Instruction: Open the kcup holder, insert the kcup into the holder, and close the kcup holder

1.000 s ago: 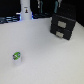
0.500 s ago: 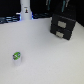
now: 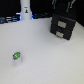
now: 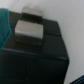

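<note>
The kcup holder [image 3: 62, 27] is a black box with two stacked drawer fronts, each with a pale handle, standing at the exterior view's upper right on the white table; both drawers look closed. My gripper [image 3: 62, 7] hangs dark just above and behind it, and its jaws are too blurred to read. The wrist view shows the kcup holder [image 4: 35, 55] close up with its two pale handles [image 4: 28, 31]; a blurred teal finger shows at its left edge. The kcup [image 3: 17, 56], a tiny whitish pod with a green top, sits alone on the table at the exterior view's lower left, far from the gripper.
A tall white bottle-shaped object [image 3: 25, 9] stands at the back, toward the exterior view's left. The white table [image 3: 45, 60] spreads between the kcup and the holder. A teal patch [image 4: 4, 22] shows at one edge of the wrist view.
</note>
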Motion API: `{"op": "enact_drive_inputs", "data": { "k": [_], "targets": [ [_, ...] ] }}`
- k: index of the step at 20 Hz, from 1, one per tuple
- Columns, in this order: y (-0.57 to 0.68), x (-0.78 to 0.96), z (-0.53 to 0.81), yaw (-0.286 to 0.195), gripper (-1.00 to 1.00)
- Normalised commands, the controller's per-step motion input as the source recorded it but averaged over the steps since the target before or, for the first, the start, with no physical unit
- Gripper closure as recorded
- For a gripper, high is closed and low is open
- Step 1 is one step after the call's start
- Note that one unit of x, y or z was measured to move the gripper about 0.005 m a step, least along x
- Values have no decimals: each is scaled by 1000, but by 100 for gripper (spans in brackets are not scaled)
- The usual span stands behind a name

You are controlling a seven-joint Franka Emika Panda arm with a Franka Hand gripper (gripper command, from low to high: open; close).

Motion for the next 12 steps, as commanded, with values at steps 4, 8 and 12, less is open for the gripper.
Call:
{"op": "enact_drive_inputs", "data": {
  "k": [4, 8, 12],
  "targets": [
    [540, -327, -371, -187, -100],
    [375, -284, -414, -153, -100],
    [184, -201, -440, -99, -100]
  ]
}}
